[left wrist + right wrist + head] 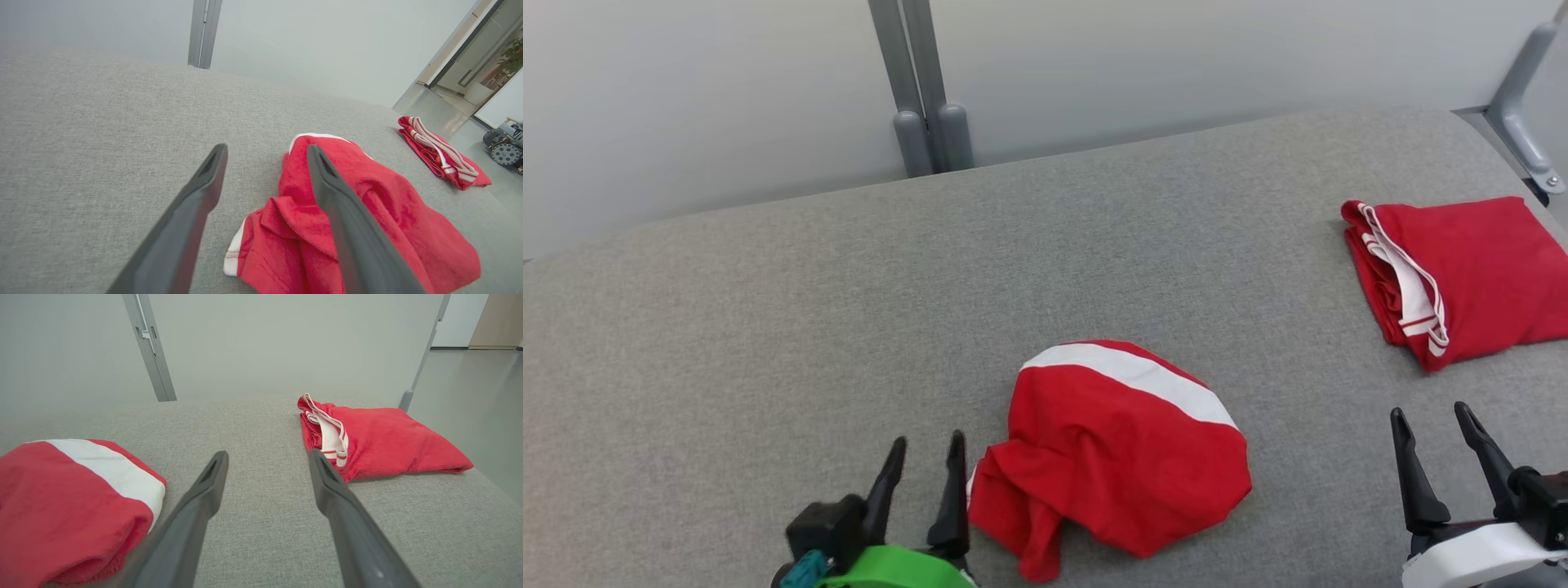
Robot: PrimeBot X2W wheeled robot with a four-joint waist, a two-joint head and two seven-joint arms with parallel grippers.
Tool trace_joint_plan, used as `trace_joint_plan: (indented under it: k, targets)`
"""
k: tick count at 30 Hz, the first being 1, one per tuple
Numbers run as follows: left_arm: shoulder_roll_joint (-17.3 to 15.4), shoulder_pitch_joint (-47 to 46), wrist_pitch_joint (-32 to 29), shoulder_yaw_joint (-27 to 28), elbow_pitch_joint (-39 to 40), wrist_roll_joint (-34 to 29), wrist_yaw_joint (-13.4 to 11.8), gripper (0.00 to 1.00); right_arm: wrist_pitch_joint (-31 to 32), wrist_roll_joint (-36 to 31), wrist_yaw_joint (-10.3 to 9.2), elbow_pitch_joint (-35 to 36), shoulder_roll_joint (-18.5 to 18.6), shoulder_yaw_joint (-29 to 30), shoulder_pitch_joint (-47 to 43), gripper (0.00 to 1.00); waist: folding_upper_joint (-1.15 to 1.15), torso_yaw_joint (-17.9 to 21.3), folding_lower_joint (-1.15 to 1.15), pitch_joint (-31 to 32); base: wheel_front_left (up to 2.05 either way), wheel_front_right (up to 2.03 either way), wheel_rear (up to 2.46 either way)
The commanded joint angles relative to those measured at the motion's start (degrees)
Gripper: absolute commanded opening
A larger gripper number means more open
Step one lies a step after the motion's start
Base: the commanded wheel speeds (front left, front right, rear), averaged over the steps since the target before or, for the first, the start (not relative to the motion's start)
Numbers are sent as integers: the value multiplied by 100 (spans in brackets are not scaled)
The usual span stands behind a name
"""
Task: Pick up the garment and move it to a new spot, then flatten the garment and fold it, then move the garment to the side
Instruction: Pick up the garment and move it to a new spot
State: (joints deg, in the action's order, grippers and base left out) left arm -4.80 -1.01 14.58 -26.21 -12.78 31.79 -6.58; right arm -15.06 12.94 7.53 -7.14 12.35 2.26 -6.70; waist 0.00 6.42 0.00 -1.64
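Head view: crumpled red garment (1111,457) with a white band lies in a heap near the front middle of the grey cloth-covered counter (768,327). Left gripper (927,441) sits just beside its left edge, jaws spread wide, holding nothing. Right gripper (1430,412) is low on the right, well apart from the heap, jaws wide and empty. A second red garment, the folded one (1462,273), rests at the far right edge. Left wrist view: both fingers stand apart above the counter, the right finger crossing in front of the bunched cloth and a white hem corner near the bottom; cannot tell if it touches. Right wrist view: fingers wide over bare counter between heap and folded one. Judgement: the heap looks set down, so flattening is the step in hand. Next move calls for each gripper to find an edge or corner and pull the cloth out flat; the buried corners could make that hard.
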Motion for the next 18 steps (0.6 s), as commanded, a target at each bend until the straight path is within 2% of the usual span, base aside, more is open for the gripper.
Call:
trace_joint_plan:
  k: [1,4,9,14,18]
  targets:
    - [-13,250,42,179,99,77,-29,100,-15,-51,-8,44,1,56,-73,100,0,-180,0,147,0,0,0]
    - [26,578,63,742,547,-187,-58,100,-15,-101,-8,118,-27,161,-173,100,0,-315,0,219,0,0,0]
    - [108,1168,58,1483,872,-763,85,100,-15,-161,-8,171,-58,215,-235,100,0,-466,0,334,0,0,0]
    - [142,1508,60,1995,808,-1347,337,100,-15,-185,-8,167,-138,196,-228,100,0,-603,0,373,0,0,0]
    - [169,1527,60,2266,760,-1532,580,100,-15,-212,-8,100,-205,189,-186,100,0,-669,0,364,0,0,0]
